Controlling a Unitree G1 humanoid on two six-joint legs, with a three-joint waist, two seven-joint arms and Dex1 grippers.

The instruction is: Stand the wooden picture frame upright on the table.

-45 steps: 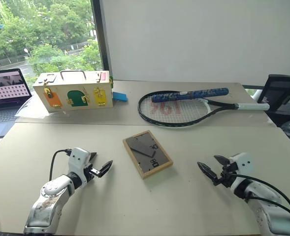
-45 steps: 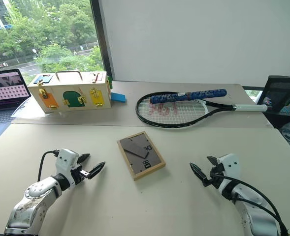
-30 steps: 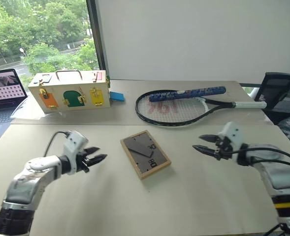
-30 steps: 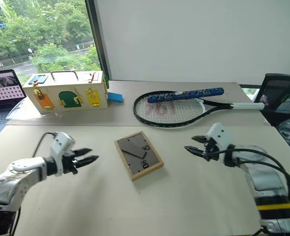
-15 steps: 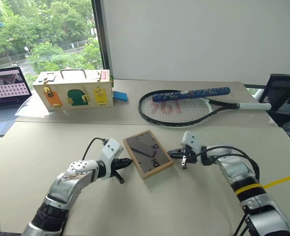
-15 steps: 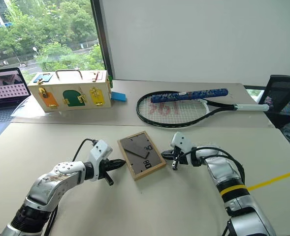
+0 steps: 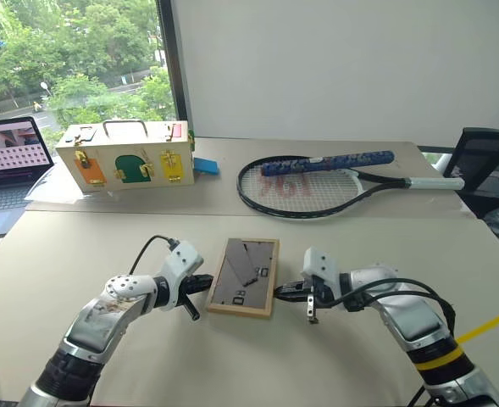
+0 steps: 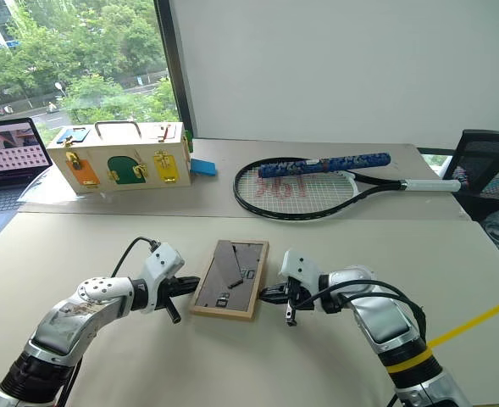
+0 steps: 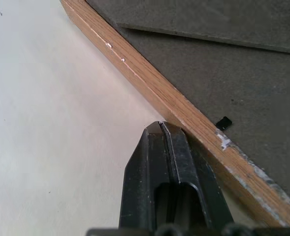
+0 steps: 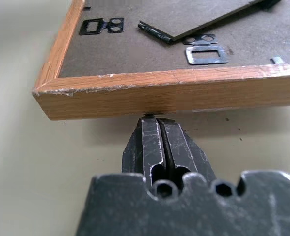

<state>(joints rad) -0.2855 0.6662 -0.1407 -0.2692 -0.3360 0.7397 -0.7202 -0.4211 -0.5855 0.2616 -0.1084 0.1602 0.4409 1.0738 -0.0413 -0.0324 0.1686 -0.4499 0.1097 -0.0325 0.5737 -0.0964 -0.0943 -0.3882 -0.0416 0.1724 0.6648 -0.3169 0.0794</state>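
Frame position: the wooden picture frame [image 7: 243, 276] is lying flat, back side up, on the near half of the table [image 7: 334, 356], just this side of the seam and roughly midway between the two arms.
Frame axis: its long axis is running from near to far, tipped only slightly off that line, with the near short edge sitting a little toward the robot's left and the far short edge a little toward its right.
Frame face: the dark grey back is facing upward, and the stand flap is lying folded against it, slanting across the panel.
Left gripper: the left gripper [image 7: 205, 284] is lying low over the table, its fingers pressed together with nothing between them, the tip touching the frame's left long edge.
Right gripper: the right gripper [image 7: 285, 291] is pointing in from the opposite side, its fingers likewise closed on nothing, the tip sitting against the frame's right long edge.
Squeeze: the frame is sitting between the two closed tips, one on each long side.
Far side: a tennis racket [image 7: 304, 188], a cream box [image 7: 126, 155] with coloured doors and a laptop [image 7: 8, 161] are lying well apart from the frame.
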